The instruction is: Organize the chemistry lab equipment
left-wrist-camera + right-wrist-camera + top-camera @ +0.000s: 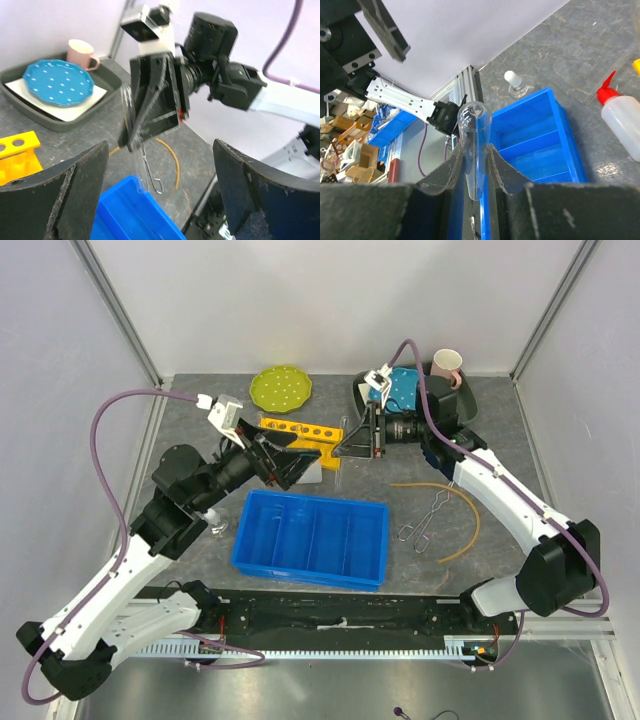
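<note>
At the left, a small clear stoppered flask (pixel 516 86) stands on the grey bench (pixel 530 440) beside the blue compartmented plastic bin (pixel 310 537), which looks empty. The left pincer (pixel 288 468) is spread wide and holds nothing. Near the yellow holed rack (pixel 300 428), the right pincer (pixel 474 160) pinches a clear glass test tube (pixel 474 122). Scissor-like metal tongs (pixel 425 523) and a thin tan rubber tube (pixel 476 520) lie loose at the right. Sorting has barely begun, I judge.

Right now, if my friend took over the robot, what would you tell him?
Left hand: open, empty.
Right hand: shut on clear test tube, held in the air.
Yellow holed rack, metal scissor tongs, tan rubber tube, white red-capped squeeze bottle and small clear stoppered flask sit loose on the table.
Blue divided bin looks empty.
Nothing sorted yet; all left to do.
</note>
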{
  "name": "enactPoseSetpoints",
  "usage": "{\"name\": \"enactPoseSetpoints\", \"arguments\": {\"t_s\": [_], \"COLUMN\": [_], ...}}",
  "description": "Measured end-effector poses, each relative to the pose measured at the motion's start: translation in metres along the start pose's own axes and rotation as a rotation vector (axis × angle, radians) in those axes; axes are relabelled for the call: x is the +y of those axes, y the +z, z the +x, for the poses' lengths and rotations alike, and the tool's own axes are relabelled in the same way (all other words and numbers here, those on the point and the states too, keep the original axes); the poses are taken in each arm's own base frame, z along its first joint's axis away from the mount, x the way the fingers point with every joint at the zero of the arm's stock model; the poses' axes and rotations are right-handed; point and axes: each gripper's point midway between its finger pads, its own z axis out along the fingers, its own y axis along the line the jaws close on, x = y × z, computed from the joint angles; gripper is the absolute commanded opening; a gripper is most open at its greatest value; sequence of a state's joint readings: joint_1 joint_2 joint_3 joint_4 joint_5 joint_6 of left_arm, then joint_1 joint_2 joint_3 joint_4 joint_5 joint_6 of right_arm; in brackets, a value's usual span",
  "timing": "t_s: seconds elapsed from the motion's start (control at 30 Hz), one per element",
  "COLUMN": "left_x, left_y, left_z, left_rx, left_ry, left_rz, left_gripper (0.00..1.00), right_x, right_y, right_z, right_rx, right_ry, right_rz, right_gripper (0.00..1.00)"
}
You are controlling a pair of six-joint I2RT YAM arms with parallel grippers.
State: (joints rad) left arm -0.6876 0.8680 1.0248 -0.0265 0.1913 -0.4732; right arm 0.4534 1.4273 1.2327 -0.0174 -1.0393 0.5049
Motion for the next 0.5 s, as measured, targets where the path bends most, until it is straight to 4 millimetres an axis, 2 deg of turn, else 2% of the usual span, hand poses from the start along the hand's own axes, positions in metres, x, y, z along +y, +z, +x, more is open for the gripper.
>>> {"name": "enactPoseSetpoints", "arguments": {"t_s": [0.1, 0.17, 0.37, 0.5], "left_x": [-0.007, -0.007, 0.009, 0.015], "left_y": [-0.005, -0.003, 0.017, 0.025], "left_z": [0.014, 0.032, 0.093, 0.124], "left_rx": [0.049, 0.111, 0.318, 0.411], "left_ry": [-0.003, -0.016, -0.079, -0.104], "left_rz": [0.051, 0.078, 0.082, 0.057], "left_gripper": [0.86, 0.85, 0.81, 0.76], "right_x": [-0.001, -0.002, -0.006, -0.008], "right_y": [-0.006, -0.007, -0.008, -0.009], "right_z": [-0.005, -0.006, -0.002, -0.003], "right_rx": [-0.017, -0.022, -0.019, -0.024], "right_ry": [-0.013, -0.014, 0.0, -0.001], "right_rz": [0.013, 0.018, 0.027, 0.032], "right_gripper": [0.16, 0.16, 0.17, 0.17]}}
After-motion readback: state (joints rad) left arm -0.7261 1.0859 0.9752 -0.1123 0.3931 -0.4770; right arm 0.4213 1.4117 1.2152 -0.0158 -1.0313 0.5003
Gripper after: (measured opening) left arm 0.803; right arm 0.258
